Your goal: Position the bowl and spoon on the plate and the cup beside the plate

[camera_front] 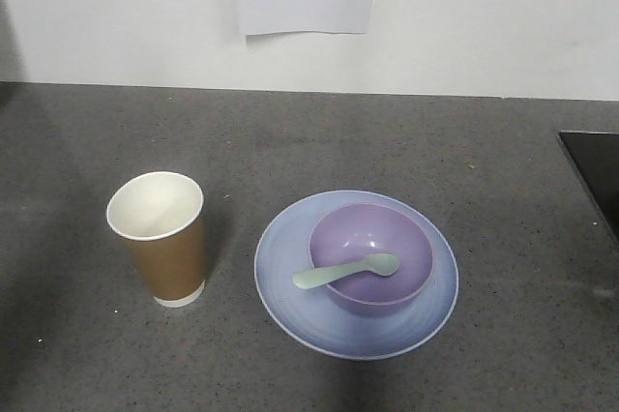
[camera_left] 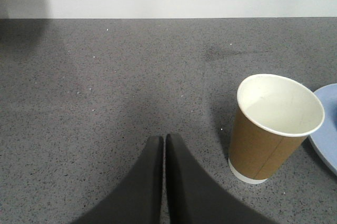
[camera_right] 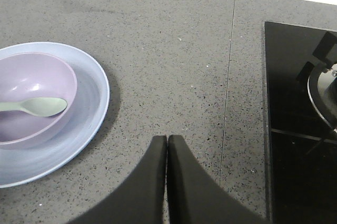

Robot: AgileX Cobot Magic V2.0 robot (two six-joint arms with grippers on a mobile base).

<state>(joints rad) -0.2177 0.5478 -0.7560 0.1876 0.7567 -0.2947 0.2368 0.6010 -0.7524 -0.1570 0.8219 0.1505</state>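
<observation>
Bowl (camera_front: 371,255) sits centred on plate (camera_front: 286,277); spoon (camera_front: 346,272) rests across bowl rim, head inside. Cup (camera_front: 161,238) upright on table (camera_front: 309,141), just left of plate, apart. Left claw (camera_left: 164,139) and right claw (camera_right: 167,140) clenched, empty, over bare table.

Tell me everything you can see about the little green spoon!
The spoon is short, pale mint green and looks like smooth plastic, with an oval head and a flat handle. It lies across the purple bowl: the head rests inside, and the handle sticks out over the bowl's left rim, above the pale blue plate that the bowl sits on. No gripper touches it. The brown cup stands apart, to the plate's left.
</observation>
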